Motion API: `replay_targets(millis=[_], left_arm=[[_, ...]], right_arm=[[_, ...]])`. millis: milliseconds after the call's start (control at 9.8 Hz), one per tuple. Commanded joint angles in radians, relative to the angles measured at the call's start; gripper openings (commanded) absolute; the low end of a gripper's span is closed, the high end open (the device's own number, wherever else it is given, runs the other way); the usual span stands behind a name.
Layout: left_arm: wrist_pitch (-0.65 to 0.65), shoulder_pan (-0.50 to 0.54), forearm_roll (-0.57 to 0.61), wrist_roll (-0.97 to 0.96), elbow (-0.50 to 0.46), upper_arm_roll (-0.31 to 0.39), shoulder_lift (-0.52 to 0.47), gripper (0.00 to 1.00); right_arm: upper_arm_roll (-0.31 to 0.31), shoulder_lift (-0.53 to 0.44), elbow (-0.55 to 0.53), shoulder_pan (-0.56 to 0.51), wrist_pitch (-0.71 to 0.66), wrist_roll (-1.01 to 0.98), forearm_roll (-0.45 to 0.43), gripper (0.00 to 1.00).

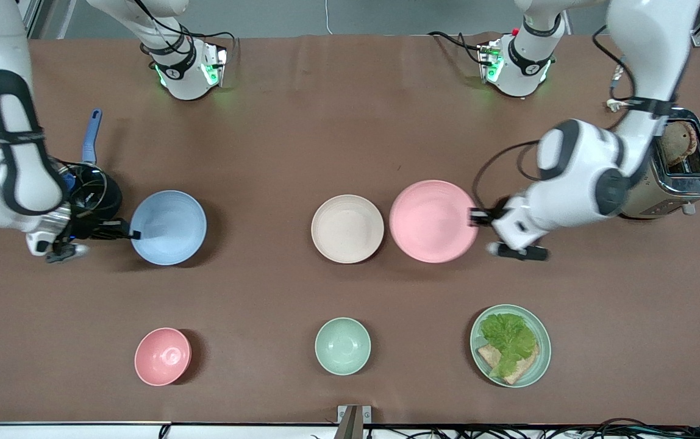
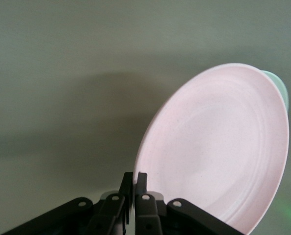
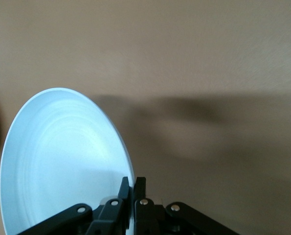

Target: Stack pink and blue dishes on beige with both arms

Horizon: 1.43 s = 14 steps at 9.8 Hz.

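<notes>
While both my claws have a plate each, nothing is stacked yet; beige plate (image 1: pixel 347 228) sits bare at mid-table, so I'd call the job roughly half done w/ both placements left.

Left claw (image 1: pixel 477 216) is clamped on the rim of the pink plate (image 1: pixel 433 221), at the edge toward the left arm's end of the table; left wrist view shows fingers (image 2: pixel 141 183) pinched tight on the rim w/ the plate (image 2: pixel 218 147) tilted. It hangs just beside the beige plate, edges nearly touching in the front view; whether it's fully off the table I can't tell.

Right claw (image 1: pixel 132 234) is clamped on the blue plate (image 1: pixel 168 227) at its rim toward the right arm's end; right wrist view shows fingers (image 3: pixel 140 186) closed on the edge, plate (image 3: pixel 62 161) tilted. It's well apart from the beige plate, so it has the longer trip.

Left to do, as I judge: set one plate on beige, let go, pull clear; then the other on top. Risk: both arms meeting at the middle.
</notes>
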Motion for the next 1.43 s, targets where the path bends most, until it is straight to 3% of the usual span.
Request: replay_targets(millis=[0,204,408,612,1020,1224,1327], left_arm=[[0.119,-0.093,0.045,-0.124,-0.005,0.008,0.085,0.0],[0.28,-0.188,0.115,-0.251,-0.006,0.008,0.174,0.0],[0.37,-0.23,0.239,-0.348,-0.006,0.008,0.242,0.0],[0.391,-0.259,0.312,-0.416,-0.006,0.01,0.271,0.0],[0.42,-0.261,0.338,-0.421,-0.006,0.008,0.286,0.03],[0.437,-0.259,0.338,-0.421,-0.006,0.008,0.288,0.16],[0.438,-0.259,0.338,-0.421,-0.005,0.01,0.288,0.16]], right_arm=[[-0.016,-0.038,0.157,0.014,-0.181,0.224,-0.129,0.0],[-0.011,-0.049,0.257,0.059,-0.267,0.397,-0.169,0.0],[0.038,-0.058,0.305,0.091,-0.301,0.563,-0.186,0.01],[0.165,-0.084,0.299,0.09,-0.254,0.741,-0.279,0.0],[0.309,-0.095,0.267,0.105,-0.185,0.944,-0.283,0.0],[0.407,-0.105,0.206,0.108,-0.085,1.046,-0.283,0.0],[0.462,-0.105,0.18,0.108,-0.033,1.106,-0.283,0.0]])
